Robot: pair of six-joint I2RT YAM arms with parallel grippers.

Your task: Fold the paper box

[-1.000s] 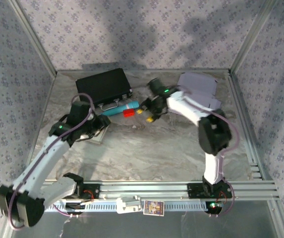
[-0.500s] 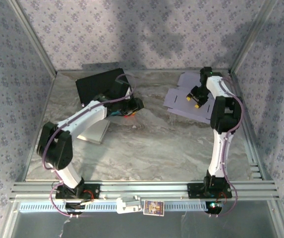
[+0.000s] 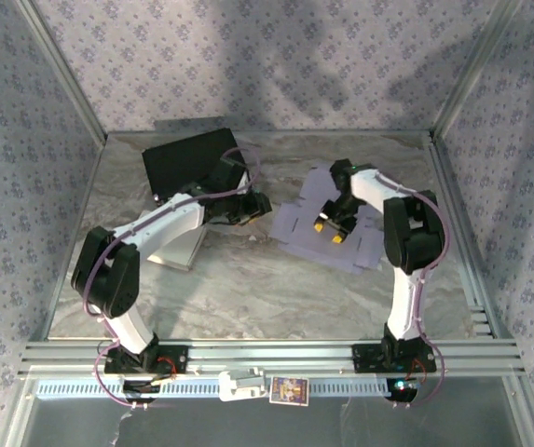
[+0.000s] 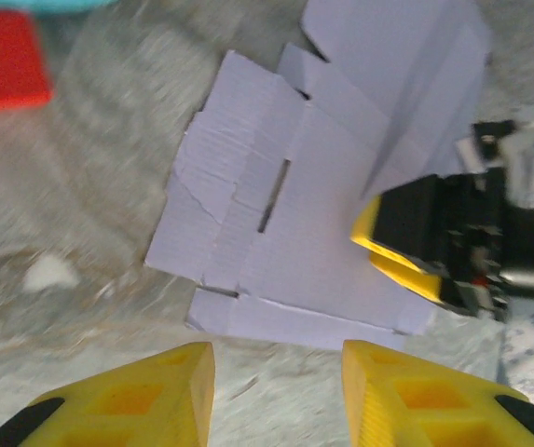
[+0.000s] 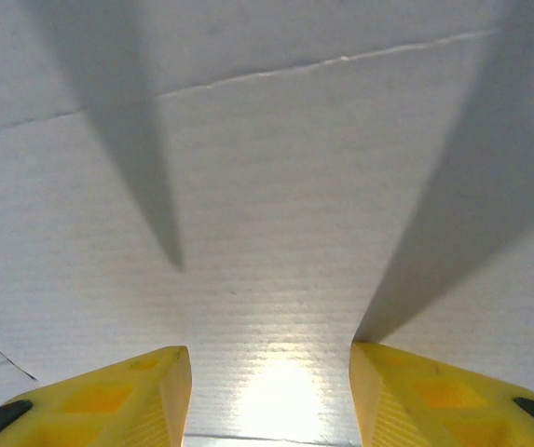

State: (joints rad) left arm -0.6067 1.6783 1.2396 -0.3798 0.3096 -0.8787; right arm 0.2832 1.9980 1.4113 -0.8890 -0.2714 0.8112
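Bare table (image 3: 276, 298) lies open before the paper box (image 3: 294, 226); the black case (image 3: 183, 158) blocks the back-left.

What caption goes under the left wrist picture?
Left gripper open, facing the unfolded paper box, with the right gripper over it.

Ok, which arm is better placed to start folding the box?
Right. Its open hand hangs directly over the flat box, close to its surface. The left hand, also open, sits beside the box over the table, so it would probably have to travel first.
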